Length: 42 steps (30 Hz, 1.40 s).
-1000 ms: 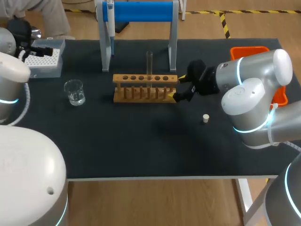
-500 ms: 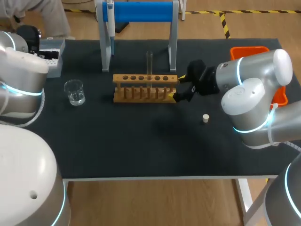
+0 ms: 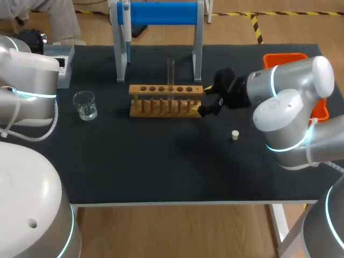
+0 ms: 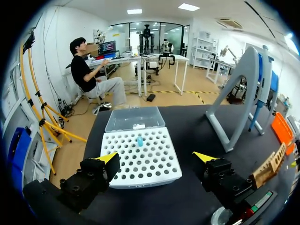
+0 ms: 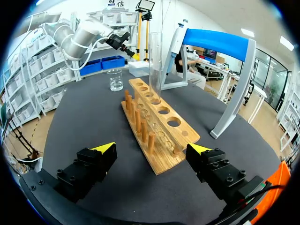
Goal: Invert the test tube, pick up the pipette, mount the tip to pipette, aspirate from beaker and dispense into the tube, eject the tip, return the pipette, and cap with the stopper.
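A glass test tube [image 3: 171, 71] stands upright, mouth up, in the wooden rack [image 3: 165, 100]. My right gripper [image 5: 152, 151] is open at the rack's right end, and that end lies between its fingers. The pipette [image 5: 172, 49] hangs on the blue-topped stand [image 3: 160, 13]. My left gripper [image 4: 157, 159] is open just above the white tip box [image 4: 140, 157], which holds one blue tip [image 4: 139, 140]. The beaker [image 3: 85, 105] with clear liquid stands left of the rack. A small white stopper [image 3: 235, 135] lies on the mat to the rack's right.
The black mat [image 3: 161, 161] covers the table. An orange bin [image 3: 293, 58] sits at the far right, partly behind my right arm. The tip box's clear lid [image 4: 135, 118] lies open behind it. The stand's grey legs [image 3: 121, 59] rise just behind the rack.
My left arm has swung in at the far left, over the tip box, and now hides more of it. The right arm, rack and tube have not moved.
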Each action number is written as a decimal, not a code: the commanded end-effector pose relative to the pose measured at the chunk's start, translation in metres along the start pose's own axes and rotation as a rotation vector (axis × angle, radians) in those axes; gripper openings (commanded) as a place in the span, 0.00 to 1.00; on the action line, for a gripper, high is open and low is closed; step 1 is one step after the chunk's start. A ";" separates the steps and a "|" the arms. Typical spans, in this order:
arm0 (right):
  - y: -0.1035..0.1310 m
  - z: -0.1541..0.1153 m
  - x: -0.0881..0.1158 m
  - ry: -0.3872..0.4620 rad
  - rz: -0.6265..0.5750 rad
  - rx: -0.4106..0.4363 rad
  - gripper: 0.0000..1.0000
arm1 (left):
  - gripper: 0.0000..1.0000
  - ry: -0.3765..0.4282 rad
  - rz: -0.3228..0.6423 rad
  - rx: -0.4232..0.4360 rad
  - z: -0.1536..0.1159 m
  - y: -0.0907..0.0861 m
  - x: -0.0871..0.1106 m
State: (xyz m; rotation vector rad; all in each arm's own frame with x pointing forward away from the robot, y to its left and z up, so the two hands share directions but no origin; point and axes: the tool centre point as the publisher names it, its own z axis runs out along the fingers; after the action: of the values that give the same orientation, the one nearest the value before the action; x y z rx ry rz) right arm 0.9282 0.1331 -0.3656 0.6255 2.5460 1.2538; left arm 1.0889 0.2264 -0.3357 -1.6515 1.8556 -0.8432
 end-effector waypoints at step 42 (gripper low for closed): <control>-0.001 -0.001 -0.001 0.002 0.000 -0.001 1.00 | 0.61 -0.019 0.009 -0.033 0.036 -0.014 -0.011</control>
State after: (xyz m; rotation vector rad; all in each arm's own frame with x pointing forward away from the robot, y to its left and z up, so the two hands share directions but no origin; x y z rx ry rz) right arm 0.9282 0.1331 -0.3656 0.6256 2.5460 1.2538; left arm 1.1208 0.2300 -0.3488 -1.6589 1.8585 -0.8008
